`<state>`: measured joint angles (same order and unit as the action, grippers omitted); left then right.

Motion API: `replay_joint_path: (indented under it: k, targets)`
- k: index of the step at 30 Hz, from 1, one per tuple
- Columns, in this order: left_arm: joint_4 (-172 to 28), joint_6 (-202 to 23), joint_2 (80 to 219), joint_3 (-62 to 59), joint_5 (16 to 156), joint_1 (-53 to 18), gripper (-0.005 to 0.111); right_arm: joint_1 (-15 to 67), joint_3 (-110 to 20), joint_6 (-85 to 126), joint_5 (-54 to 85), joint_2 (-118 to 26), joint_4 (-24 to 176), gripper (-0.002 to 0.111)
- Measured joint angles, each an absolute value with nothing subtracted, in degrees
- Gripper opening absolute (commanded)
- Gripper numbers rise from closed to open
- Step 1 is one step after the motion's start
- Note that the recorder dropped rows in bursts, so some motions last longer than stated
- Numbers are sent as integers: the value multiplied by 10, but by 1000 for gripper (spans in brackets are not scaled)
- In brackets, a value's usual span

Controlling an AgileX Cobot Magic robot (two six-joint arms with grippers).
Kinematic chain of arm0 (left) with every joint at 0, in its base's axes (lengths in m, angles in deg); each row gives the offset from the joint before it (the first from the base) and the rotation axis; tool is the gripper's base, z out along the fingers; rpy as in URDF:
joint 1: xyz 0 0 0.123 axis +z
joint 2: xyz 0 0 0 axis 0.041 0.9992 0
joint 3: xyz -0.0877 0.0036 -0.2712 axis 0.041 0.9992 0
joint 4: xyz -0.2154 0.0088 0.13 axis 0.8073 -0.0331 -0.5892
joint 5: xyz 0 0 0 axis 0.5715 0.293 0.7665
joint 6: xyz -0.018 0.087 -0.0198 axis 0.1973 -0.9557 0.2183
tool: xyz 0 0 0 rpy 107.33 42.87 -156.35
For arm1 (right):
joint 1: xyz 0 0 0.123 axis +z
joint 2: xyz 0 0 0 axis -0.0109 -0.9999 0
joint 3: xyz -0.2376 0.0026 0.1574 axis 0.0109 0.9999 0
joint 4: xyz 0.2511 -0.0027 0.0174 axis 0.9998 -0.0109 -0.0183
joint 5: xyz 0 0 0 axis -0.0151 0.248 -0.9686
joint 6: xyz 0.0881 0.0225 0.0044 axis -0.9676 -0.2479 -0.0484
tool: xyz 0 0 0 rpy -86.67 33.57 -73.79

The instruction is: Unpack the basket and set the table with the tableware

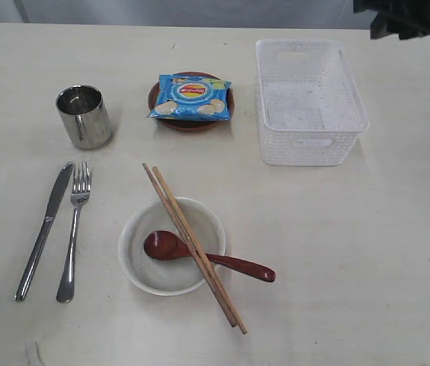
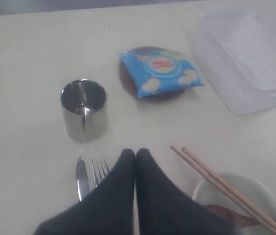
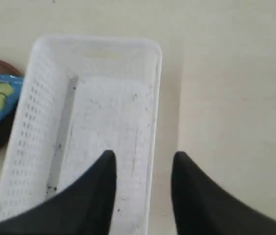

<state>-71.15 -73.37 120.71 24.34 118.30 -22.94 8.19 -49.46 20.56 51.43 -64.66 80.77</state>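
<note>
Exterior, basket [image 1: 306,149]: stands empty on the table [image 1: 367,252], far right, near the plate [image 1: 190,125] but apart from it.
Exterior, plate: carries a blue chips bag [image 1: 191,97]; only its rim shows.
Exterior, cup [image 1: 84,116]: upright at far left, well apart from the plate.
Exterior, knife [image 1: 43,229] and fork [image 1: 74,229]: side by side near the front left, knife on the outside, not touching.
Exterior, bowl [image 1: 162,278]: front centre; the spoon [image 1: 165,245] lies in it with its handle over the rim, and the chopsticks [image 1: 215,286] lie slantwise across both.
Exterior, progress: the setting looks nearly finished.
Left wrist, left gripper [image 2: 136,152]: fingers pressed together and holding nothing, hanging over the fork and knife tips.
Right wrist, right gripper [image 3: 143,156]: fingers apart and empty, hanging over the basket, with one long wall showing between them; its height above the basket cannot be told.
Handling, cup: stiff, smooth steel, probably slippery; best pinched across the rim.
Handling, bowl and plate: probably hard and breakable; take them at the rim and set them down softly.
Handling, chopsticks: light, thin and free to roll; grip both at mid-length.
Handling, knife and fork: flat and low on the table; the handles give the best hold.
Handling, basket: light, stiff plastic; the cut-out handles or a wall would serve.
</note>
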Motion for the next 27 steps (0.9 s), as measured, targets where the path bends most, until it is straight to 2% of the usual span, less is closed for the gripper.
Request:
replay_joint_path:
  k: [1, 7, 14, 19, 21, 24, 27]
  targets:
    - [-712, -734, 1207, 243, 1175, -229, 0, 82, -495, 206, 514, -629, 808, -1]
    - [-724, -734, 1210, 243, 1075, -229, 0, 82, -495, 275, 505, -557, 828, -1]
    - [-726, -728, 1311, 235, 980, -215, 0, 95, -477, 491, 503, -535, 1077, -1]
    - [-726, -714, 1358, 223, 947, -161, 0, 113, -400, 524, 366, -484, 1094, -1]
    - [-726, -713, 1343, 210, 938, -107, 0, 94, -351, 524, 280, -432, 1092, -1]
    - [-730, -717, 1273, 202, 940, -32, 0, 56, -317, 520, 206, -324, 1094, -1]
    - [-748, -719, 1187, 202, 943, -21, 0, 72, -316, 540, 197, -204, 1095, -1]
